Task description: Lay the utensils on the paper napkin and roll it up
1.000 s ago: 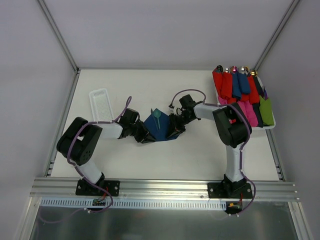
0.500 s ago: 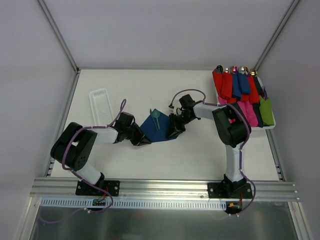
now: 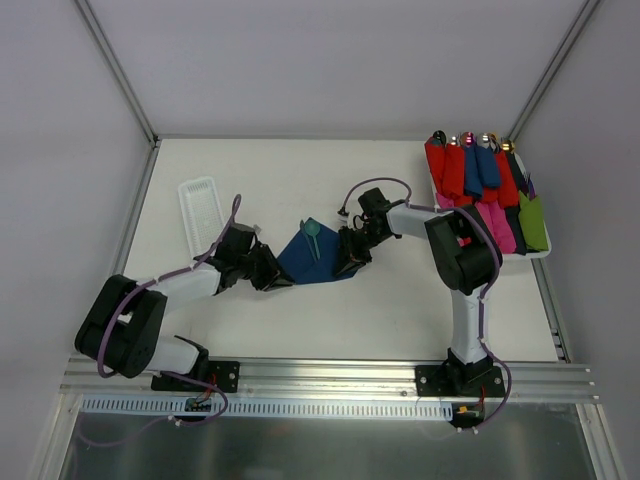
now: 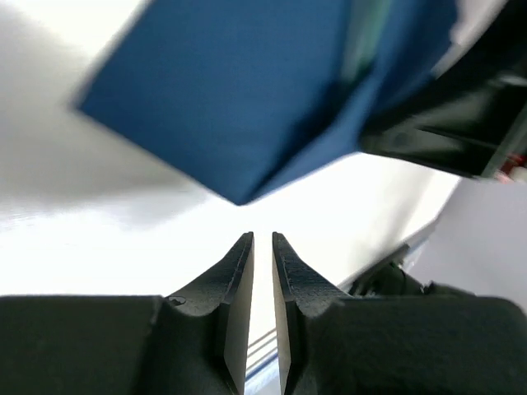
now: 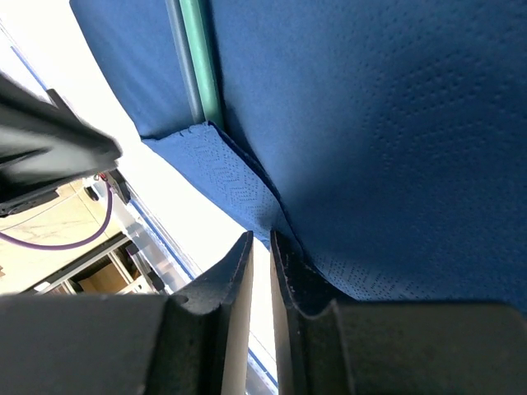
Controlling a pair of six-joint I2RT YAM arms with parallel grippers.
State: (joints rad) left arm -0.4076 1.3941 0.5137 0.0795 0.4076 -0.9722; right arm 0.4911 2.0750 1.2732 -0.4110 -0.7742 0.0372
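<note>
Lying mid-table, the paper napkin point(image 3: 305, 266) is folded over the utensils point(image 3: 313, 233), whose teal ends show near its far edge. Your right gripper point(image 5: 261, 237) reaches in low from the napkin's right, pinching that edge. Your left gripper point(image 4: 262, 237), arm stretched low, points at the napkin's left corner, just short of it, fingers pressed nearly together on nothing. You have open table point(image 3: 400, 310) on the napkin's near side, a white basket point(image 3: 200, 210) well left, a tray of rolls point(image 3: 541, 254) well right.

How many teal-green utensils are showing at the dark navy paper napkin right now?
2: a teal-green spoon and a slim teal-green knife lie side by side on the dark navy paper napkin, mid-table, their stems tucked under a fold in the right wrist view. More may be hidden inside the fold.
</note>
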